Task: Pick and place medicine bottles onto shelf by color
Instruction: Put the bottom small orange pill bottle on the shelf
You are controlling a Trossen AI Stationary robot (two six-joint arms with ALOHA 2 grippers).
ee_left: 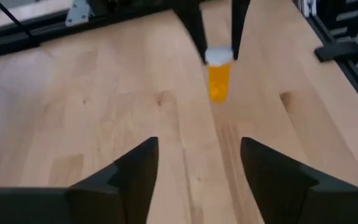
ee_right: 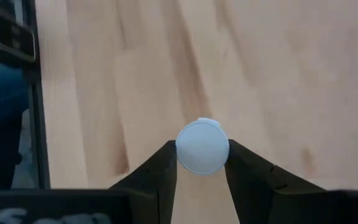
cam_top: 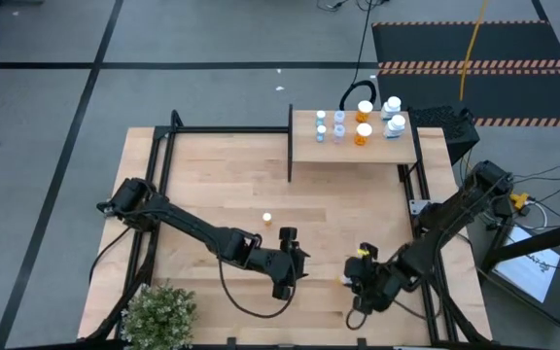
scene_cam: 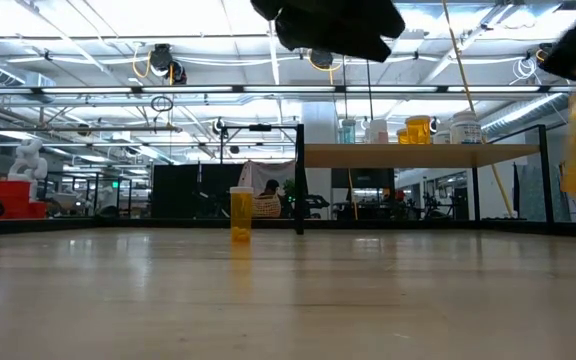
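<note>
My right gripper is shut on an orange medicine bottle with a white cap, near the table's front right. My left gripper stands open and holds nothing, just left of it, pointing at that bottle. A second orange bottle stands upright on its base on the tabletop, also seen in the low view. The shelf at the far right carries pale blue bottles and orange ones. My right gripper pinches the bottle's white cap between its two fingers, one on each side of the cap's rim. The fingers come from above, slanting down. The orange body hangs tilted below the cap, clear of the table.
A potted plant sits at the front left corner. A black frame runs along the table's edges, and a black upright bounds the shelf's left side. Bare wood, but for the second orange bottle, lies between the arms and the shelf.
</note>
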